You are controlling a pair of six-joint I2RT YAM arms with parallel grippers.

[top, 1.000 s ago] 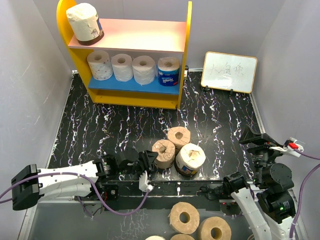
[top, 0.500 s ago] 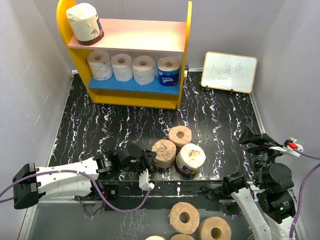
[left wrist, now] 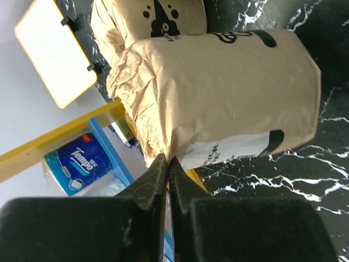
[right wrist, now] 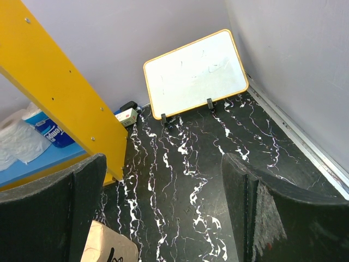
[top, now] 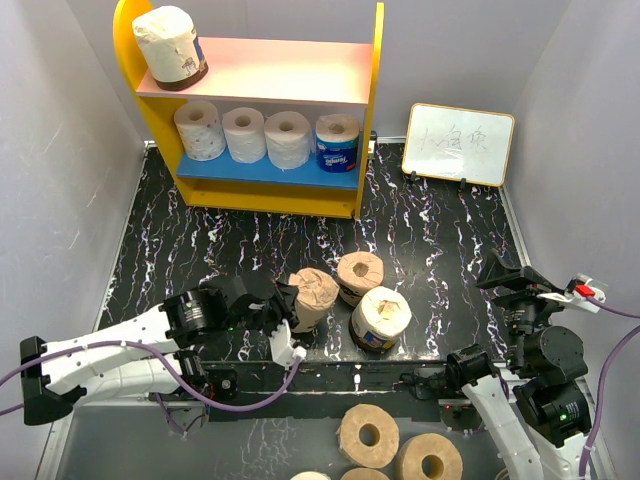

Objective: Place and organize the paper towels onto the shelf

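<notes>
My left gripper (top: 287, 307) is shut, its jaws pinching the crinkled wrapper end of a tan-brown paper towel roll (top: 313, 293), which is tipped and held off the table; the roll fills the left wrist view (left wrist: 229, 93). A second tan roll (top: 358, 274) and a white roll with a dark label (top: 381, 317) stand on the table to its right. The shelf (top: 372, 60) holds a labelled white roll (top: 170, 45) on its pink board. Three white rolls and the blue-wrapped roll (top: 337, 143) stand on its blue board. My right gripper (top: 515, 285) is open and empty at the right (right wrist: 163, 210).
A small whiteboard (top: 460, 143) leans on the back wall right of the shelf and shows in the right wrist view (right wrist: 193, 73). Wider bare tan rolls (top: 368, 435) lie below the table's near edge. Grey walls close in both sides.
My left gripper has lifted the tan roll and carried it left and back, away from the other two rolls; the arm has risen. The right arm has not moved.
</notes>
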